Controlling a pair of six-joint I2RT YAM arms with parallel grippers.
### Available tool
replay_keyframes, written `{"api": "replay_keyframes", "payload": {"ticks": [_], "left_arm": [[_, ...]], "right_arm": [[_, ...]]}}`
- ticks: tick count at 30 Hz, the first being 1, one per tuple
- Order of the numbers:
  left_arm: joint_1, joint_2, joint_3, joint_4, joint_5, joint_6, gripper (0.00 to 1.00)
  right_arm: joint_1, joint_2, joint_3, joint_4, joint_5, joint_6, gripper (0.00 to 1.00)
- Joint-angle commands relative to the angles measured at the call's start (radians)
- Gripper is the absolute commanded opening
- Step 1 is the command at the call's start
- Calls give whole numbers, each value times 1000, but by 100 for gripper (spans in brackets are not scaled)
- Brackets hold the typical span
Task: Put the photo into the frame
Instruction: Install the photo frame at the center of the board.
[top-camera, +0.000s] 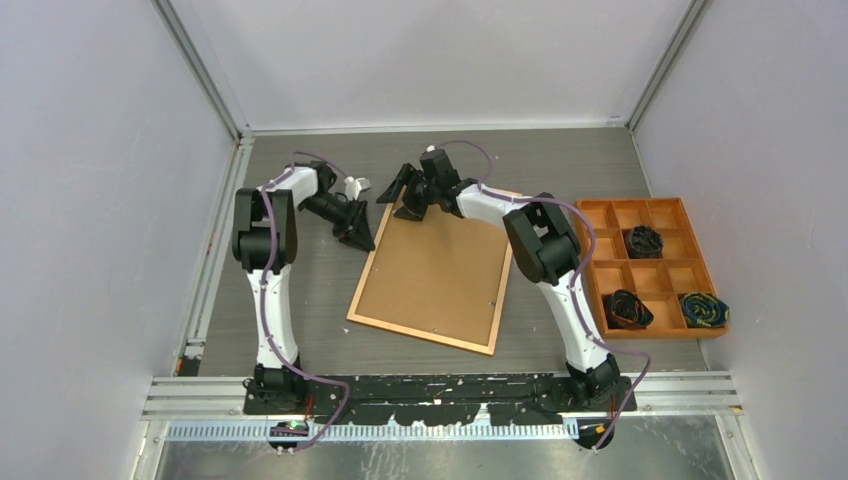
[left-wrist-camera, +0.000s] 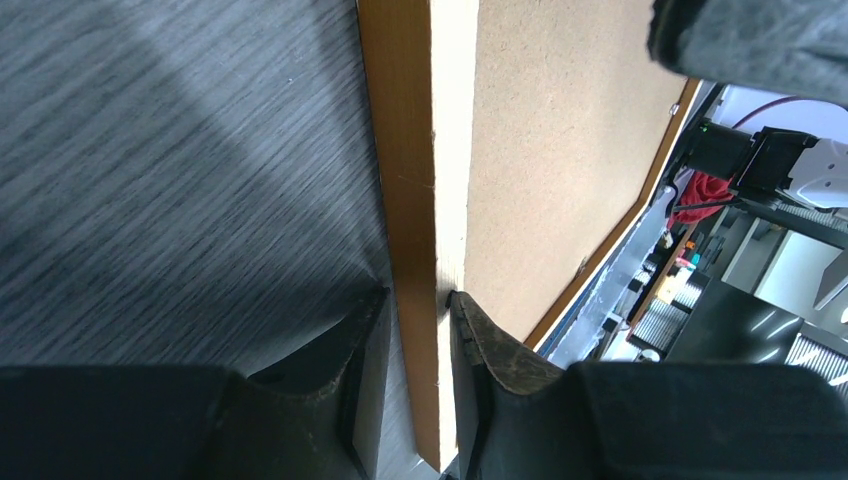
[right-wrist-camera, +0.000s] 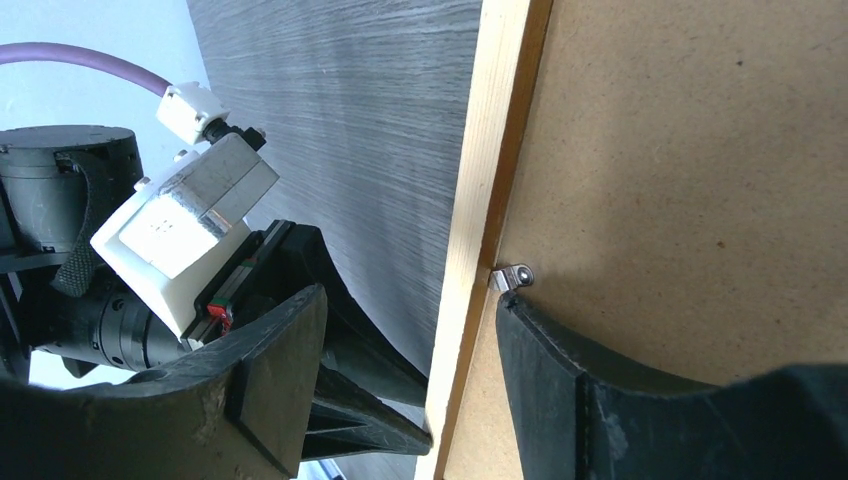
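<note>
The frame (top-camera: 420, 336) lies face down mid-table, its brown backing board (top-camera: 435, 265) up. The photo is out of view. My left gripper (top-camera: 356, 232) is partway along the frame's left edge. In the left wrist view that gripper (left-wrist-camera: 418, 293) is shut on the frame's orange-brown edge (left-wrist-camera: 400, 150), one finger outside and one on the board side. My right gripper (top-camera: 402, 198) is at the left edge, near the far-left corner. Seen from the right wrist, it (right-wrist-camera: 408, 297) stands open astride the pale edge (right-wrist-camera: 480, 170), its inner finger just below a small metal clip (right-wrist-camera: 512, 276).
An orange compartment tray (top-camera: 630, 200) stands at the right and holds dark bundles (top-camera: 644, 240). Grey walls close in the table on three sides. A metal rail (top-camera: 450, 385) runs along the near edge by the arm bases.
</note>
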Motion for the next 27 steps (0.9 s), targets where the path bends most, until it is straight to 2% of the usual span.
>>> {"api": "replay_keyframes", "payload": {"ticks": [1,19,27], "left_arm": [[-4,-4,-23,16,-74,37,29],[-3,-22,-45,3,-89,69,28],[6,-32,-44,-6,-90,80,28]], "right_arm": [[5,20,28,9,58,8,67],[7,40,38,68,67,55,66],[-78,-112,-28,24,94,-51,67]]}}
